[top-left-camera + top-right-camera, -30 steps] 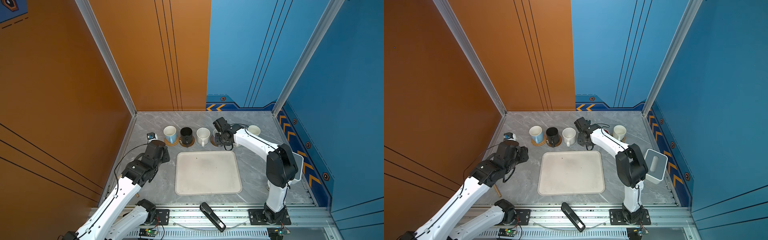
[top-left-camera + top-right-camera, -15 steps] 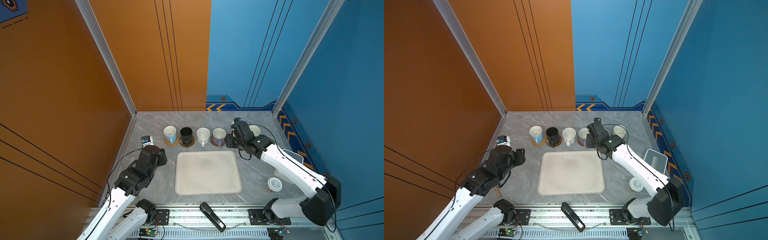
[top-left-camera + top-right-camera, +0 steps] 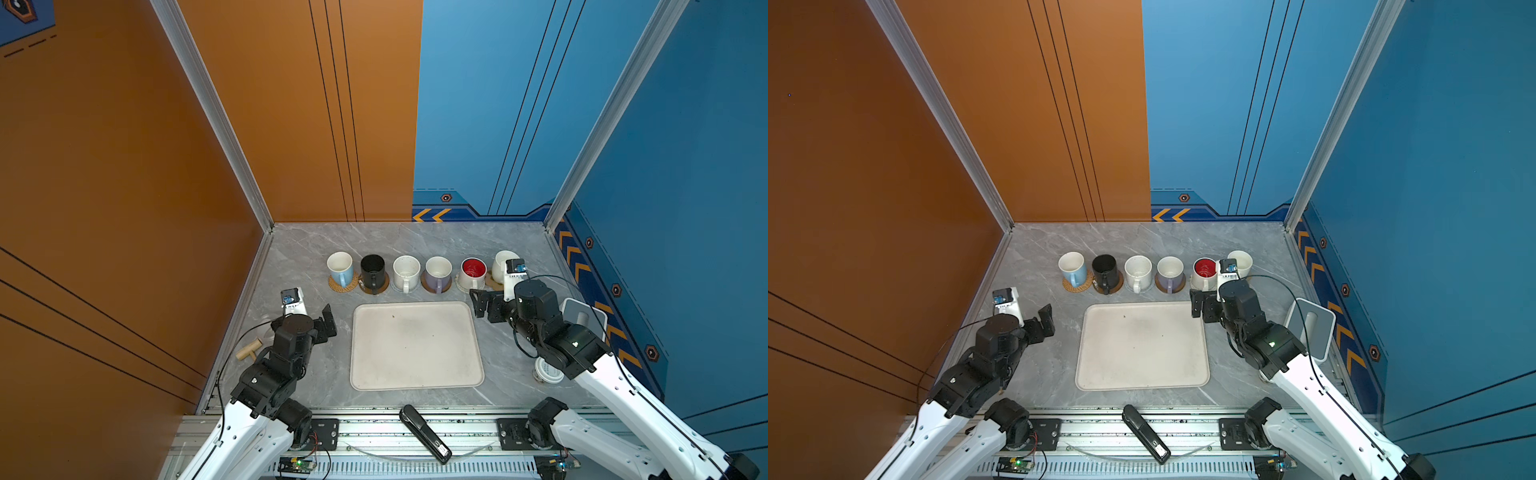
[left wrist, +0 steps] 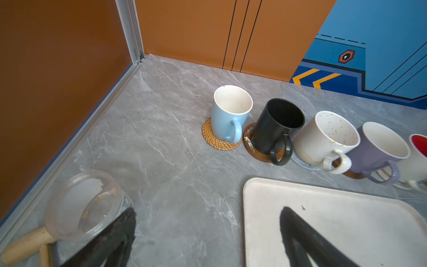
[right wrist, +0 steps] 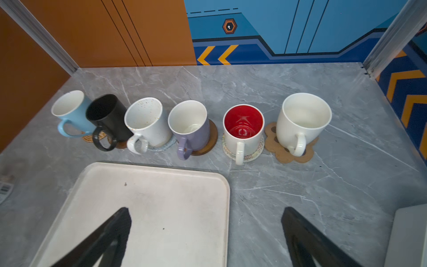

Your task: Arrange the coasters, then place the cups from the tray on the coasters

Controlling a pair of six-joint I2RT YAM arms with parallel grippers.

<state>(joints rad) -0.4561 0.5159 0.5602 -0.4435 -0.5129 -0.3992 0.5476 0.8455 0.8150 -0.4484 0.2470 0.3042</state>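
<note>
Six cups stand in a row behind the tray (image 3: 415, 374), each on a coaster: light blue (image 3: 340, 268) on rattan (image 4: 219, 143), black (image 3: 372, 270) on brown wood (image 4: 254, 150), speckled white (image 3: 406, 272) on grey-blue crochet (image 4: 302, 164), lavender (image 3: 437, 272) on brown wood (image 5: 211, 138), red-inside (image 3: 473, 272) on whitish crochet (image 5: 254, 154), plain white (image 5: 302, 120) on the paw shape (image 5: 277, 150). The tray is bare. My left gripper (image 3: 328, 322) hangs open by the tray's far left corner. My right gripper (image 3: 480, 303) hangs open over its far right corner. Neither holds anything.
A clear glass jar (image 4: 85, 205) and a wooden piece (image 3: 249, 349) lie by the left wall. A white box-like stand (image 3: 582, 316) and a white lidded jar (image 3: 546, 372) sit at the right, partly behind my right arm. A black stapler-like object (image 3: 424, 428) lies on the front rail.
The right gripper has left the row of cups and drawn back to the tray's right corner. The left arm has moved only slightly toward the front. Both jaws have opened wider.
</note>
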